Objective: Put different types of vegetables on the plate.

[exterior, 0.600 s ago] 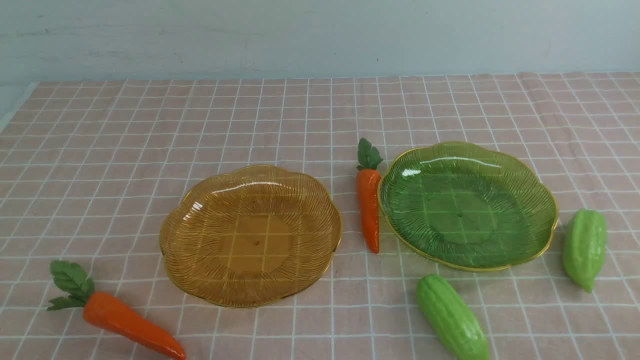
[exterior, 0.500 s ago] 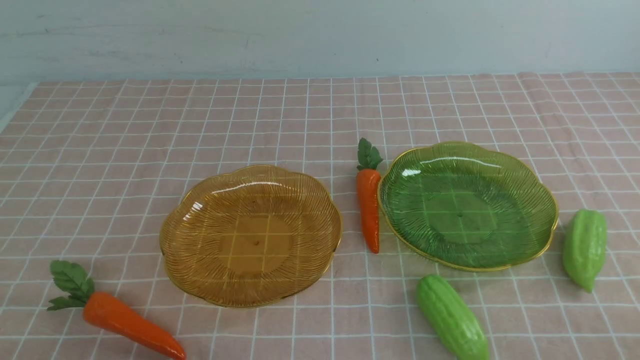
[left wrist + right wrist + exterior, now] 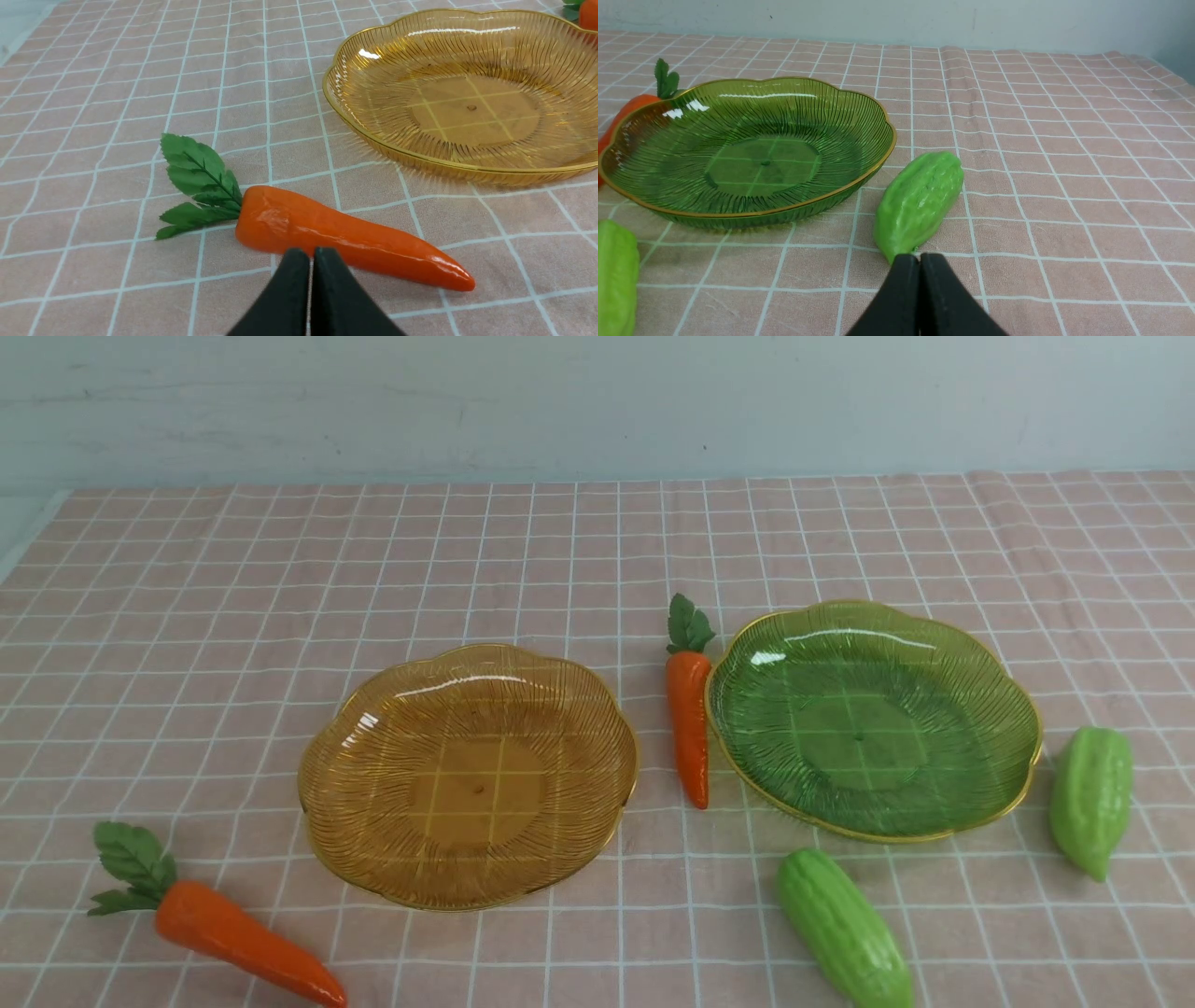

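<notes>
The left carrot (image 3: 238, 938), glossy orange moulded plastic with a dark green leafy top, lies flat on the bench (image 3: 233, 616), which is covered in pink cloth with a white grid. It is well apart from the translucent green ribbed plate with a gilt scalloped rim (image 3: 868, 728), off to that plate's left and nearer the robot. Its long axis slants, with the leaves away and to the left and the tip toward the robot and the right. The left end effector (image 3: 310, 254), its 2 black fingers pressed together on nothing, sits close before the carrot's middle. The carrot lies crosswise ahead of it, so the fingers must spread before they can straddle it.

The right gourd (image 3: 1090, 798), light green, ridged and pointed, lies just beside the green plate's right rim, not touching. Its long axis runs nearly away-and-toward, pointed end toward the robot. The right end effector (image 3: 920, 259), likewise closed and empty, is near that pointed end and roughly in line with the axis. Little or no wrist turn looks needed to grip across it.

A 2nd gourd (image 3: 845, 929) slants near the green plate's near edge. A 2nd carrot (image 3: 689, 723) lies along its left rim, touching or nearly so, tip toward the robot. Further left of the green plate stands a translucent amber plate (image 3: 467, 784) of the same pattern. No vegetable is plated yet.
</notes>
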`<state>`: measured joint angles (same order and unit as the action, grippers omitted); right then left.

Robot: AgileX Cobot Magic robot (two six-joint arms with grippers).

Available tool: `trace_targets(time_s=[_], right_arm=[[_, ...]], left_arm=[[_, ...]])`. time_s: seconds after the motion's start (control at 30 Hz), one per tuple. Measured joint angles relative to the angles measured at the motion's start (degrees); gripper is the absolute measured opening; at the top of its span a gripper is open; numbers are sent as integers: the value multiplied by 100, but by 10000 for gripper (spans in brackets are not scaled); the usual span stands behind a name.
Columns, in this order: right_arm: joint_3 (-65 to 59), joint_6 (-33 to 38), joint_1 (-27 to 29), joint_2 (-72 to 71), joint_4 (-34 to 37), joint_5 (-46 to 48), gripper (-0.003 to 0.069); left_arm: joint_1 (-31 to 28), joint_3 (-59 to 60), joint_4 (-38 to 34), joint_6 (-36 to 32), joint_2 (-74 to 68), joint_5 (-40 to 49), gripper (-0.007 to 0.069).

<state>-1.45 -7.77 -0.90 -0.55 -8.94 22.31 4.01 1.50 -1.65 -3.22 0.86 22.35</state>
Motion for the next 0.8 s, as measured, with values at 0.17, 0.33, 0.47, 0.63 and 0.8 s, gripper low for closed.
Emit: trace_targets(time_s=[0.17,0.33,0.47,0.63,0.8], right_arm=[[0,0,0,0,0,0,-17],[0,0,0,0,0,0,-17],[0,0,0,0,0,0,-17],[-12,-70,0,0,267,-190,-17],[-37,-699,0,0,1213,-1360,-17]], left_arm=[[0,7,-351,210,0,-188,-3],[0,12,-1692,801,0,-767,-3],[0,17,-2650,998,0,-1361,-3],[0,18,-3873,1029,0,-2834,-3],[0,-854,-4390,672,-91,-2587,-3]])
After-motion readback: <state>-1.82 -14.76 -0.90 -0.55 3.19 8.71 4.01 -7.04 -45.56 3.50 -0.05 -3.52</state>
